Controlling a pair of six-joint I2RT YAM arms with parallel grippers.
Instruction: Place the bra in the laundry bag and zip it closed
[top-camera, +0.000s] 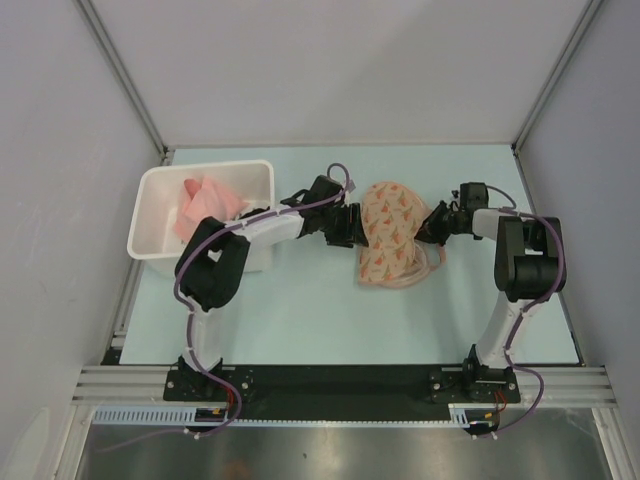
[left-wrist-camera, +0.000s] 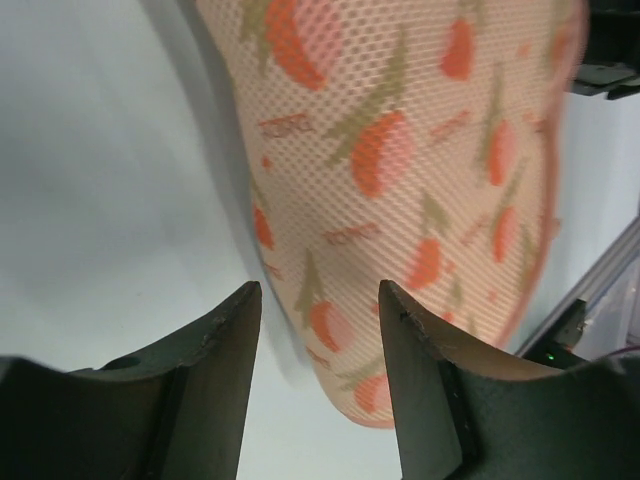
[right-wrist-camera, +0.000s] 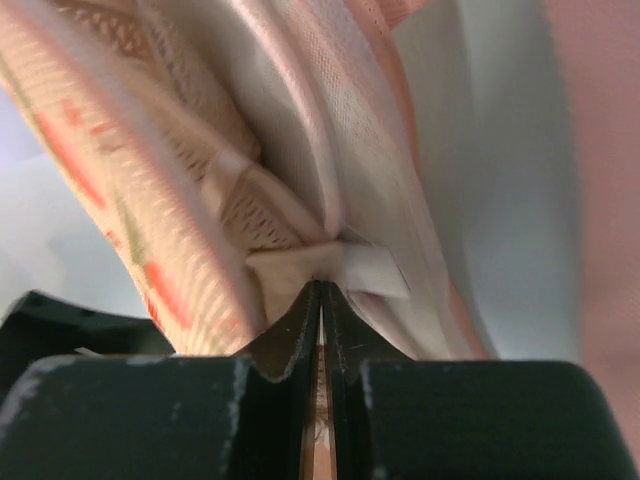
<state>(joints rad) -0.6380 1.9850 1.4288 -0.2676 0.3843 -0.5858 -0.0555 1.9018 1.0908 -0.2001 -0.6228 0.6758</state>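
The laundry bag (top-camera: 392, 235), cream-peach mesh with orange print, lies at the table's middle between my two grippers. My left gripper (top-camera: 352, 225) is open at the bag's left edge; in the left wrist view the bag (left-wrist-camera: 400, 150) fills the space ahead of the spread, empty gripper (left-wrist-camera: 320, 300). My right gripper (top-camera: 432, 225) is at the bag's right edge. In the right wrist view this gripper (right-wrist-camera: 322, 285) is shut on a fold of the beige bra (right-wrist-camera: 285, 268) beside its pale tag (right-wrist-camera: 375, 270), at the bag's white-lined opening (right-wrist-camera: 300, 110). A thin strap (top-camera: 437, 258) loops out at the bag's right.
A white plastic bin (top-camera: 160, 215) holding a pink cloth (top-camera: 205, 205) stands at the left, with the left arm passing over its near right corner. Grey walls enclose the pale table (top-camera: 300, 310) on three sides.
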